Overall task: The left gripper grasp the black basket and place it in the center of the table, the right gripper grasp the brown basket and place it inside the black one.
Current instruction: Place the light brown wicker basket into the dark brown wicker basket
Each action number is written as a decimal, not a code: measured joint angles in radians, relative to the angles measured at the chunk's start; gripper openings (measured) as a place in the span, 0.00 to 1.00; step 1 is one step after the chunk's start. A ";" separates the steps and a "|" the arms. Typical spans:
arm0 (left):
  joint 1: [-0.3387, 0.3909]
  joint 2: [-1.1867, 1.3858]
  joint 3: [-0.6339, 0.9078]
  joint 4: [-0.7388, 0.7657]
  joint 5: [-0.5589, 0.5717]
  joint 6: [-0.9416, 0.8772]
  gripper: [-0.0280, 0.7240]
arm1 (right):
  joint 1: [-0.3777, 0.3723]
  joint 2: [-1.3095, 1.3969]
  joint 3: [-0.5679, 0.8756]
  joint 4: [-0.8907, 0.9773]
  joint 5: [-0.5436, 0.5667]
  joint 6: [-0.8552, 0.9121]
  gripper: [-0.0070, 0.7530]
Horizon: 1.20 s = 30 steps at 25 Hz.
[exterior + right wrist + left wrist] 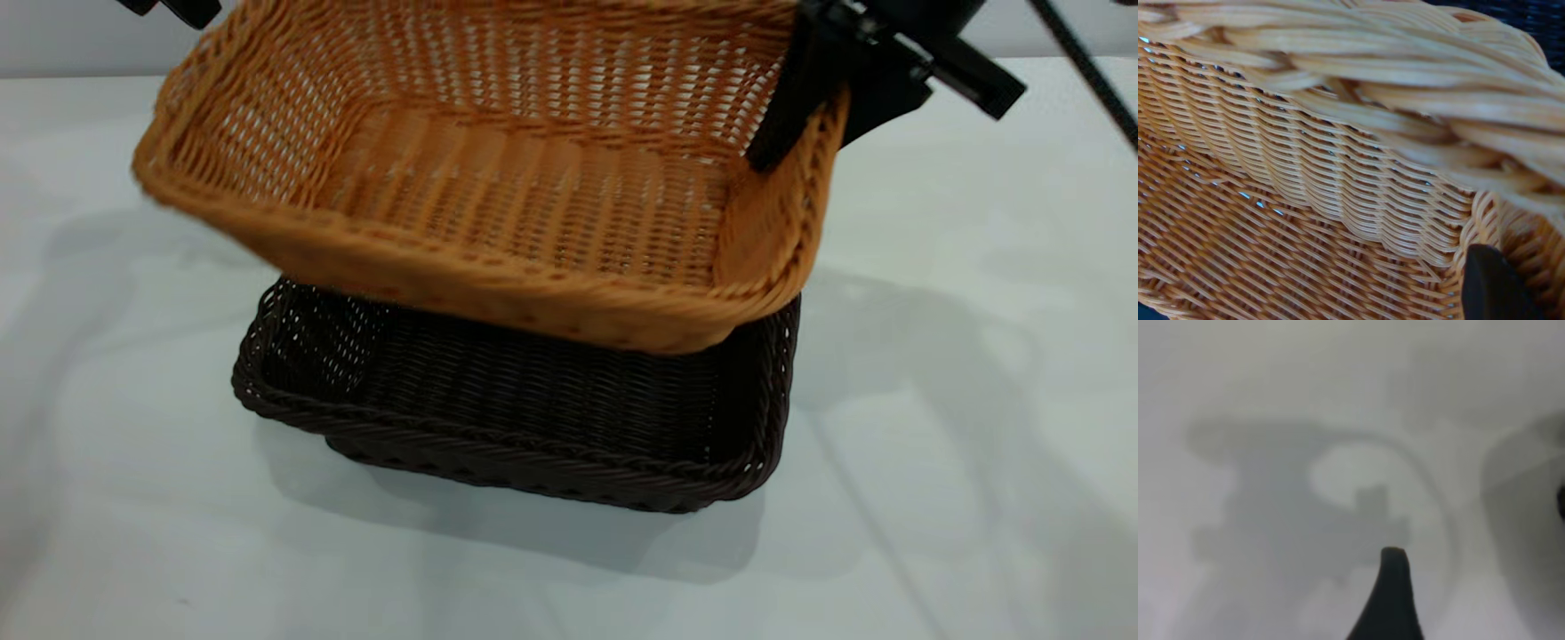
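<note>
The brown basket [533, 196] hangs tilted in the air, its left end blurred. My right gripper [805, 147] is shut on its right-hand rim, with one finger inside the wall and the other outside. The right wrist view is filled by that basket's weave [1305, 200] and braided rim, with one fingertip [1491, 287] against the inner wall. Directly beneath, the black basket [533, 391] rests on the table [978, 400] near its middle, its far side hidden by the brown one. My left gripper [169, 9] is up at the far left, apart from both baskets and open; one of its fingers [1391, 600] shows above bare tabletop.
Pale tabletop [1271, 400] surrounds the baskets on all sides, crossed only by shadows of the arms and baskets. A thin black cable [1085, 71] slants down at the far right. A light wall runs along the table's back edge.
</note>
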 joint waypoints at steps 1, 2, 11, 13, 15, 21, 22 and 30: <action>0.000 0.000 0.000 0.000 0.000 0.002 0.81 | 0.012 0.004 0.000 -0.006 -0.012 0.008 0.11; -0.001 0.000 0.000 0.000 0.000 0.004 0.81 | 0.020 0.009 0.000 -0.010 -0.028 0.013 0.11; -0.001 0.000 0.000 0.000 0.000 0.005 0.81 | 0.042 0.065 0.001 -0.023 -0.068 0.017 0.11; -0.001 0.000 0.000 0.000 0.000 0.005 0.81 | 0.042 0.075 0.001 -0.034 -0.068 0.025 0.11; -0.001 0.000 0.000 0.000 0.000 0.005 0.81 | 0.042 0.084 0.001 -0.051 -0.068 0.035 0.11; -0.001 0.000 0.000 0.000 0.000 0.010 0.81 | 0.042 0.101 0.001 -0.101 -0.072 0.062 0.11; -0.001 0.000 0.000 0.000 0.000 0.010 0.81 | 0.042 0.105 0.001 -0.103 -0.073 0.063 0.11; -0.001 0.000 0.000 0.000 0.001 0.010 0.81 | 0.042 0.166 0.001 -0.092 -0.080 0.065 0.13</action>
